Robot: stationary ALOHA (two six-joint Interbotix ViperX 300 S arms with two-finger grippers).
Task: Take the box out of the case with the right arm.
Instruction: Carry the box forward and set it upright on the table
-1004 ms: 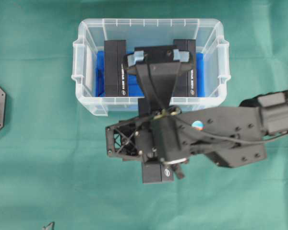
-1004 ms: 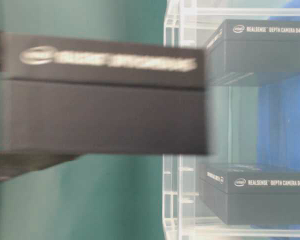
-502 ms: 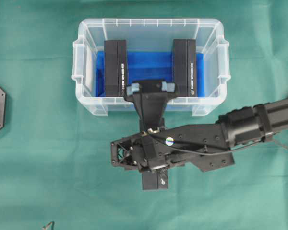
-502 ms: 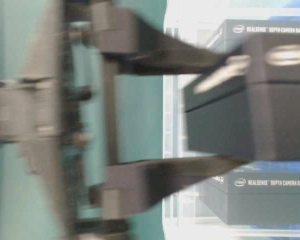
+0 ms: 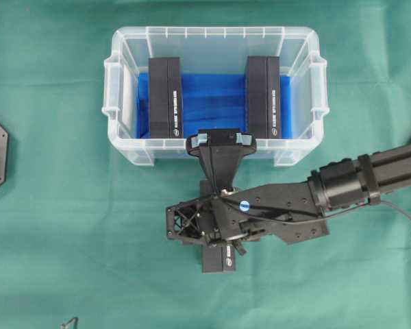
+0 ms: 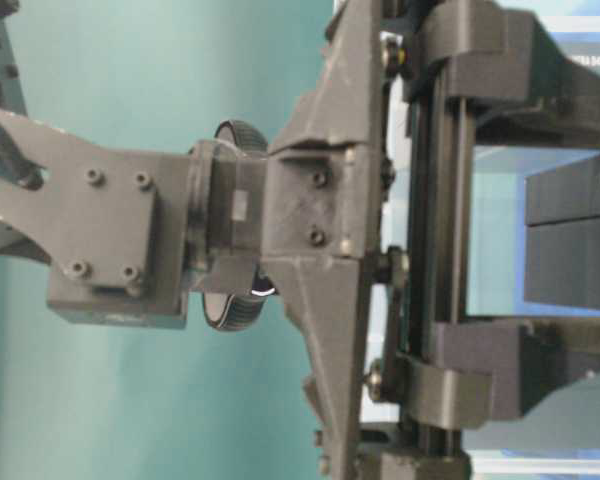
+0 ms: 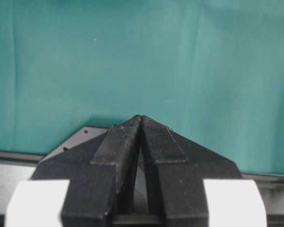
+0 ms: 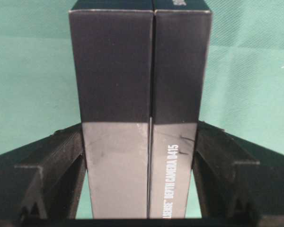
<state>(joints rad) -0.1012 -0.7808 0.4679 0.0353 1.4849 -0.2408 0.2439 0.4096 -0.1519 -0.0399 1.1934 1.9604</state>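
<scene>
The case point(image 5: 214, 42) sits on the green bench point(image 5: 48, 226) with two boxes inside; its near rim could catch the right hand point(image 5: 221, 140), low just outside that wall, if it moves toward it; the held box point(image 8: 139, 94) could slip if the fingers point(image 8: 52, 161) loosen; it lies clamped between them, outside the case; the left hand point(image 7: 141, 124) is closed, empty.
</scene>
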